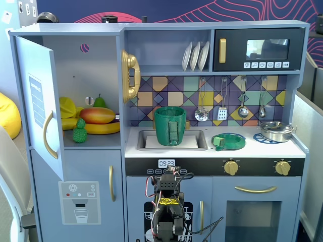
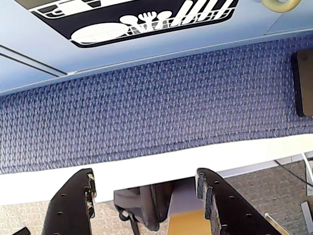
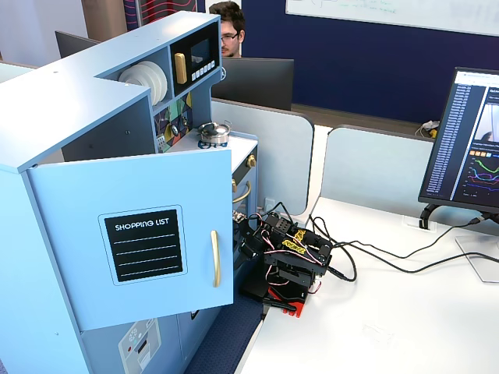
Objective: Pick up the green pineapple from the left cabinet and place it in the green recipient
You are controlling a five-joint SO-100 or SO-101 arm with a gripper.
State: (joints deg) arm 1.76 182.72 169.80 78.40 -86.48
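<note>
The green pineapple (image 1: pixel 78 132) stands upright in the left cabinet (image 1: pixel 96 65), long axis vertical, leafy top up. The end effector (image 2: pixel 146 196) is open and empty.

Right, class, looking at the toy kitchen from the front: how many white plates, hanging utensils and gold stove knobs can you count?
white plates: 3
hanging utensils: 4
gold stove knobs: 2
Total: 9
</note>
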